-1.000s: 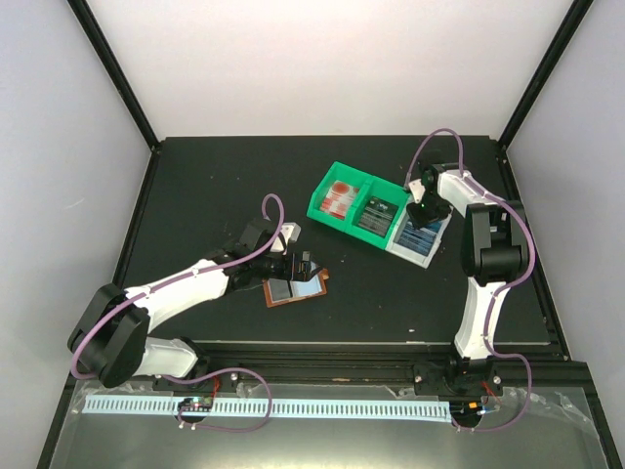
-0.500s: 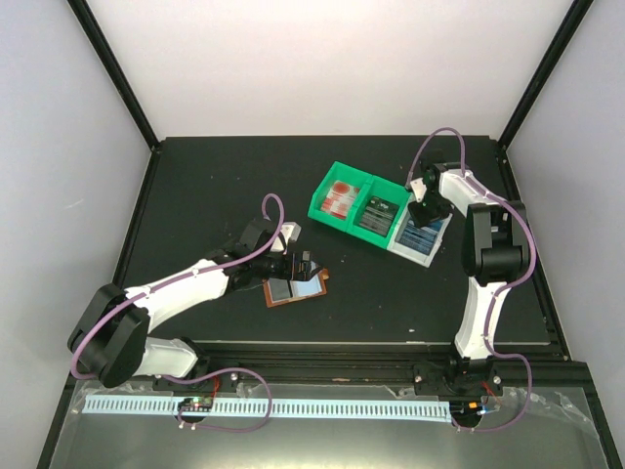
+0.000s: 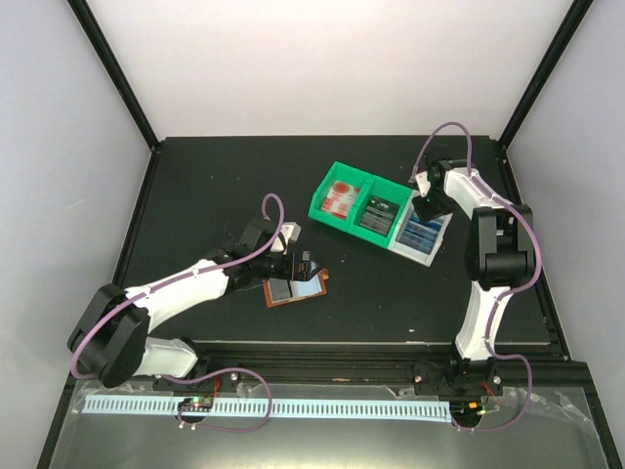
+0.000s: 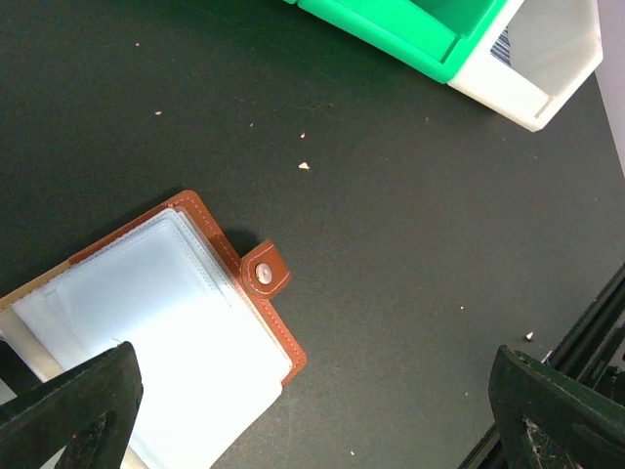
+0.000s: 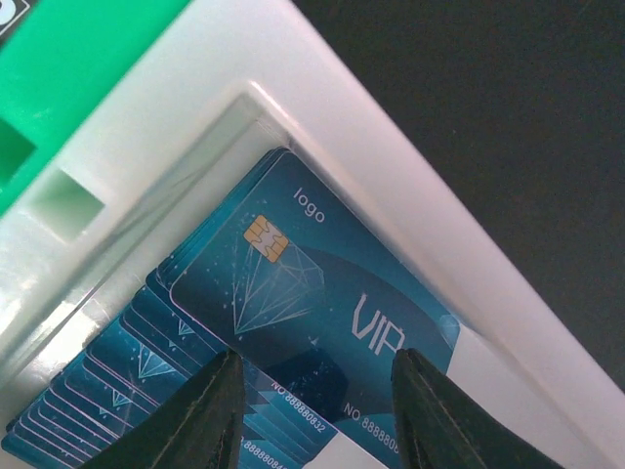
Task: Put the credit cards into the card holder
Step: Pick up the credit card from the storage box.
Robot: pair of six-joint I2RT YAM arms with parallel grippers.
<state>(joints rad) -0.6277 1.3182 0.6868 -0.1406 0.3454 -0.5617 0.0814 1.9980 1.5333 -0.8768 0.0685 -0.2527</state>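
The brown leather card holder [image 3: 293,290] lies open on the black table, its clear sleeves up and its snap strap [image 4: 264,274] out to the side. My left gripper [image 3: 309,265] hovers over its right edge, open and holding nothing [image 4: 312,420]. Several blue credit cards [image 5: 303,303] printed "VIP" are fanned in the white bin [image 3: 414,254]. My right gripper [image 3: 427,207] hangs low over this stack, open, its fingertips [image 5: 200,415] standing either side of the top card's near end. Red cards [image 3: 340,198] and dark cards [image 3: 376,213] lie in the green bin [image 3: 332,174].
The green bin and the white bin [image 5: 391,166] stand side by side, touching, at the back right of the table. The green bin's corner [image 4: 410,29] and the white bin [image 4: 547,68] show at the top of the left wrist view. A metal rail [image 3: 391,357] runs along the near edge.
My right gripper has shifted a little toward the back of the white bin and its jaws have narrowed slightly. The left arm and the card holder have not moved.
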